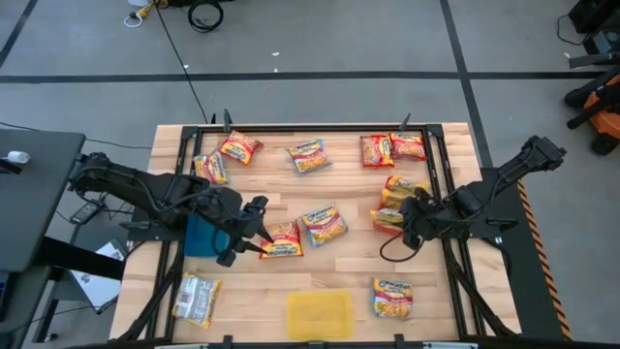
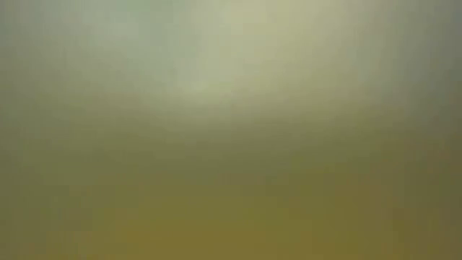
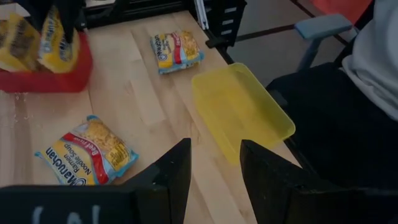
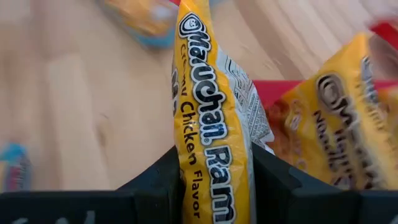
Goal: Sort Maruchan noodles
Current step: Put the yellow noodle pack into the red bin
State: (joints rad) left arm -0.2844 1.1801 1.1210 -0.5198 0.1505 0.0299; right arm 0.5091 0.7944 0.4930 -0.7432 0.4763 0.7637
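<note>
Right up against the right wrist camera, a yellow noodle packet point(image 4: 211, 124) is standing on edge, pinched between the two dark fingers point(image 4: 155, 180) of the right gripper point(image 1: 405, 219). That arm is reaching in from the table's right edge, elbow bent, wrist turned toward the red tray point(image 4: 280, 93), where more yellow packets point(image 4: 339, 124) are lying — the held packet is hanging just beside them, over the tray's near rim.

From above, the left arm is stretching high across the wooden table point(image 1: 329, 276) from the left side, its gripper point(image 1: 254, 229) hovering beside the blue tray point(image 1: 199, 236) and just short of a red-orange packet point(image 1: 281, 240). Its fingers point(image 3: 177, 168) are standing partly apart with nothing between them; its wrist camera is looking past them at the yellow tray point(image 3: 242, 109) and a blue-edged packet point(image 3: 87, 152) lying flat on the boards.

Other packets are lying scattered — a few along the far edge point(image 1: 308, 155), one silvery-white near the front left corner point(image 1: 196, 299), one at the front right point(image 1: 392, 297). A seated person's dark clothing point(image 3: 336, 124) is showing beyond the table's front edge. Nothing can be made out in the low view.
</note>
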